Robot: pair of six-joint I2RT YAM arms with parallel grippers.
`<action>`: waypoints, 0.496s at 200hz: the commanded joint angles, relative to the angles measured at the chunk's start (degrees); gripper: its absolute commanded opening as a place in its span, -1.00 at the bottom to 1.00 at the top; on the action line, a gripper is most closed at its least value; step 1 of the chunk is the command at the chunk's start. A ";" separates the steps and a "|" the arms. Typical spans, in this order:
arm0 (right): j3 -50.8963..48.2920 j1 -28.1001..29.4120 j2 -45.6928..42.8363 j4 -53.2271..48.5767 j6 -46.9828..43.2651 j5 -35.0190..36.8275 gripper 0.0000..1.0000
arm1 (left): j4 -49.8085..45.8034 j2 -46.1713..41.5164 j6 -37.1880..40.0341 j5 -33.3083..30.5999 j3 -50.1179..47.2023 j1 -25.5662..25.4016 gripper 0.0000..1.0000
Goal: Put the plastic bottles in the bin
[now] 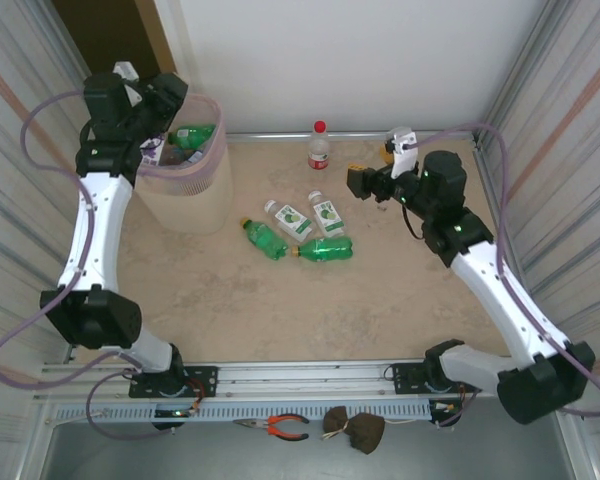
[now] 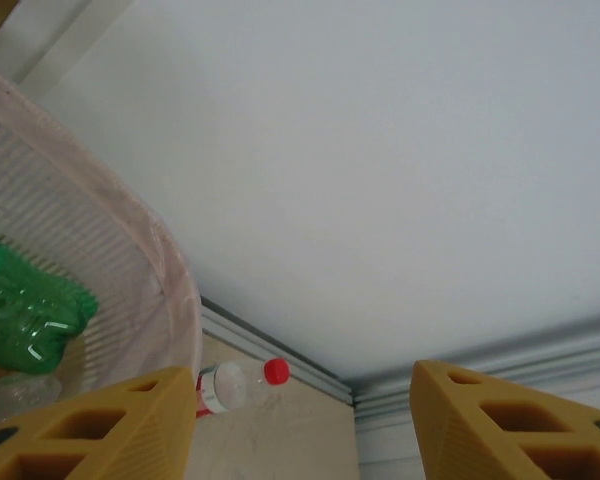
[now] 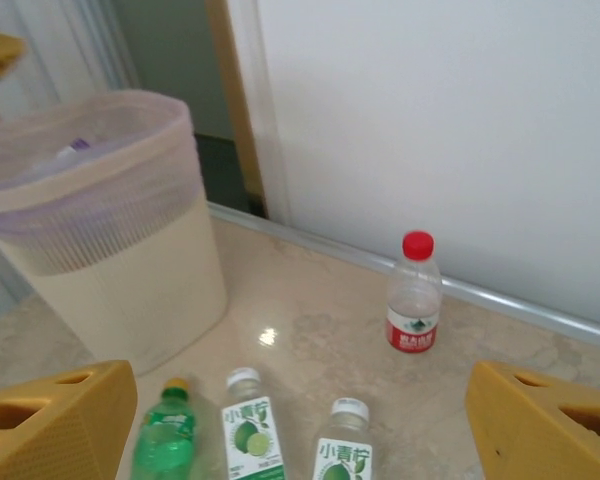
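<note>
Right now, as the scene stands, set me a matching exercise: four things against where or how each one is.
Things: 1 red-capped bottle; 2 bin; 3 left gripper; 4 right gripper.
States: A open over the bin; B green bottle inside; C upright by the far wall; D open over the right side of the table.
Pairs: 1-C; 2-B; 3-A; 4-D.

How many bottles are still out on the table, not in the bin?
5. The red-capped bottle stands by the back wall. Clustered mid-table lie the left green bottle, the left clear bottle, the right clear bottle and the near green bottle. The bin may hide others.
</note>
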 commanded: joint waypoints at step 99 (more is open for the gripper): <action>15.90 -5.35 41.13 28.19 -0.92 -6.67 0.63 | -3.75 -21.25 11.86 6.60 -20.67 -3.44 0.30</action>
